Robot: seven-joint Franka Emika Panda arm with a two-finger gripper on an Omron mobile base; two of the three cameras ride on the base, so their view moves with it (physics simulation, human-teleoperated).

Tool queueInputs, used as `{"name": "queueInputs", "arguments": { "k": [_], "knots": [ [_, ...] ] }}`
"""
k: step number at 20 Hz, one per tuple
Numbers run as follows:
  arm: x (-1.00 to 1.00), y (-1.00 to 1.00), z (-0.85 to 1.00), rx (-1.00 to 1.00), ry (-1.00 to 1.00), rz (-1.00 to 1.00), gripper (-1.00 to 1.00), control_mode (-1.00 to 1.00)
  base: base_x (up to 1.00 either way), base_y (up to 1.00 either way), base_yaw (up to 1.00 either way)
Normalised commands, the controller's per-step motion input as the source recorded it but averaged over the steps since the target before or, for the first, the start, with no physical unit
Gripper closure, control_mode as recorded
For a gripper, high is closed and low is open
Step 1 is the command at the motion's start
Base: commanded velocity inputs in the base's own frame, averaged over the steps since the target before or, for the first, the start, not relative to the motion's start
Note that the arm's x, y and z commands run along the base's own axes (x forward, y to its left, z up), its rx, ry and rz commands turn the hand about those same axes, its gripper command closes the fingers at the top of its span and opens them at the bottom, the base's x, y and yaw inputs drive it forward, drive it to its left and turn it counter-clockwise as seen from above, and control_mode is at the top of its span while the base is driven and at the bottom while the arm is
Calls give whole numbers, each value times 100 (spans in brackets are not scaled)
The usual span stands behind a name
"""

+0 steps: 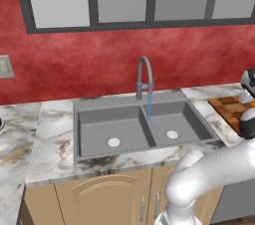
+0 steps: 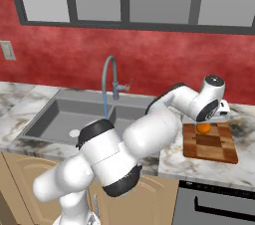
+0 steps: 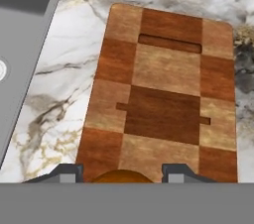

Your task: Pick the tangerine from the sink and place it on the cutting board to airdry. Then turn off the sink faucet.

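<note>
Orange tangerine (image 2: 203, 128) sits clamped in our tool (image 3: 122, 174) above the board (image 3: 163, 104), so it can airdry there; faucet (image 1: 144, 77) running.

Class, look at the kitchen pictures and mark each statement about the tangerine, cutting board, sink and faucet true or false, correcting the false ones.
1. The tangerine lies in the sink. False: it is between the fingers of the gripper, over the cutting board.
2. Water runs from the sink faucet. True.
3. The cutting board sits left of the sink. False: it sits on the counter to the right.
4. Each basin has a white drain. True.
5. The board is checkered wood. True.
</note>
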Motion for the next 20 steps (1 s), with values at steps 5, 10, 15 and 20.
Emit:
{"name": "queueInputs", "arguments": {
  "k": [5,10,15,20],
  "knots": [
    [9,0,-21,0,3,0,100,-100,0,0,0],
    [7,0,-21,0,2,0,100,-100,0,0,0],
    [1,0,-17,0,0,0,100,-100,0,0,0],
    [1,0,-20,0,0,0,100,-100,0,0,0]
  ]
}}
